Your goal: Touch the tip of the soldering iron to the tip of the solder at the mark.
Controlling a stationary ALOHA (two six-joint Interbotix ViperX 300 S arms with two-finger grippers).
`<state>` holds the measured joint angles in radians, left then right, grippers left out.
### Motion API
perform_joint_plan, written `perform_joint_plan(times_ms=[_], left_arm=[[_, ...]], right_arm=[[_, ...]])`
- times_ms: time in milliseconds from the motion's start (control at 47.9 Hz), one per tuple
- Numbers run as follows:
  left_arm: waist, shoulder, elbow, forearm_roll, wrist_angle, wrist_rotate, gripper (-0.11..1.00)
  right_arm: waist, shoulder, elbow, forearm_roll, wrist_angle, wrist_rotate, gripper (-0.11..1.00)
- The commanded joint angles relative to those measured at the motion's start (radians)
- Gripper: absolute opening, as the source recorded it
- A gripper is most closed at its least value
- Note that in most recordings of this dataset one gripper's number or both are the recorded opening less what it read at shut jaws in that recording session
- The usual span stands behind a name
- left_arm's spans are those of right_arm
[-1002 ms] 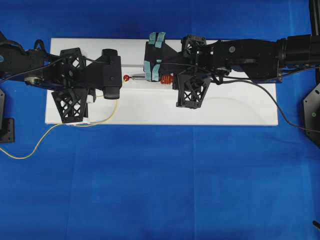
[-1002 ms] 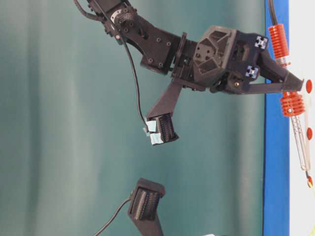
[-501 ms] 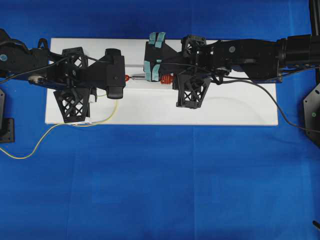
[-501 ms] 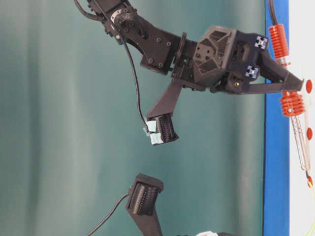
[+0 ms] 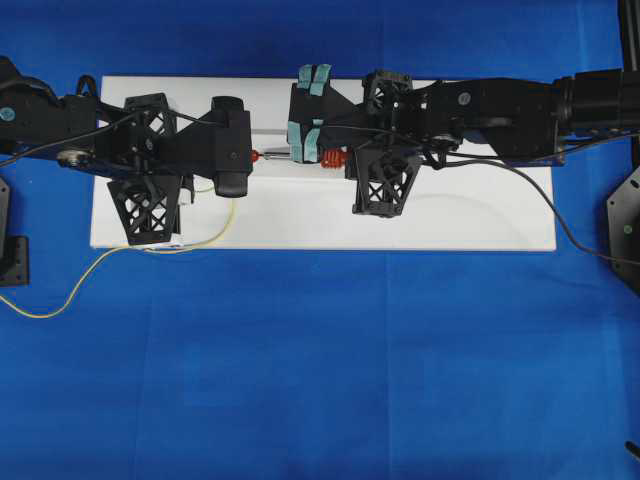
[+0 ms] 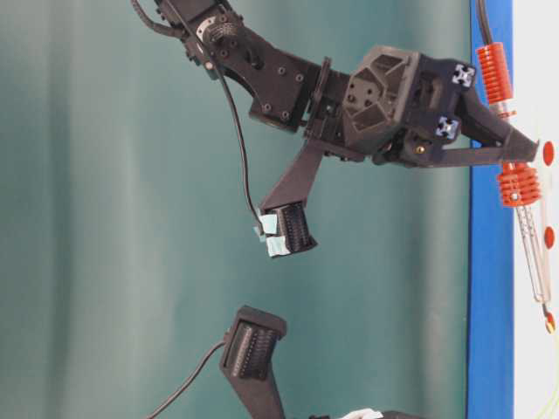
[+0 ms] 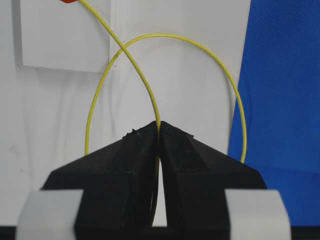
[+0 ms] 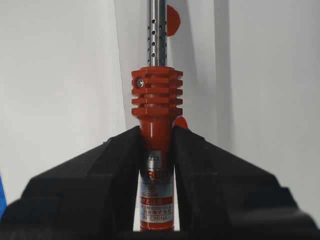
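Soldering iron (image 8: 153,145) clenched in right pincer (image 8: 155,135), pointing at left pincer (image 7: 159,131), which nips solder (image 7: 150,95).

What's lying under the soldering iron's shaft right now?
Under the perforated silver shaft of the orange-red soldering iron lies the flat white board, with round red marks beside and behind it. The iron's tip runs out of the right wrist view; overhead, the left claw covers it.

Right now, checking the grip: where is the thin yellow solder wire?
Left wrist view: thin yellow solder wire pinched in the left gripper, looping over the white board.
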<state>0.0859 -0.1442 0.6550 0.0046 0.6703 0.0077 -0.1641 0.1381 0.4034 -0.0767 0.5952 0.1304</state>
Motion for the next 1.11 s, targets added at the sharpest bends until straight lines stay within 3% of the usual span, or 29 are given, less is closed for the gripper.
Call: perform_joint_plan(times_ms=[0,626,1085], left_arm=[[-0.002,-0.006,-0.021,-0.002,-0.003,0.002,0.01],[-0.002,-0.020,-0.025,0.000,0.002,0.000,0.01],[-0.049,-0.221,-0.025,-0.002,0.115,-0.005,0.01]], right_arm=[[-0.003,-0.014,-0.023,-0.002,-0.003,0.000,0.06],[-0.002,-0.015,-0.023,-0.002,-0.005,0.002,0.06],[-0.003,-0.015,-0.021,-0.002,-0.006,0.003,0.06]])
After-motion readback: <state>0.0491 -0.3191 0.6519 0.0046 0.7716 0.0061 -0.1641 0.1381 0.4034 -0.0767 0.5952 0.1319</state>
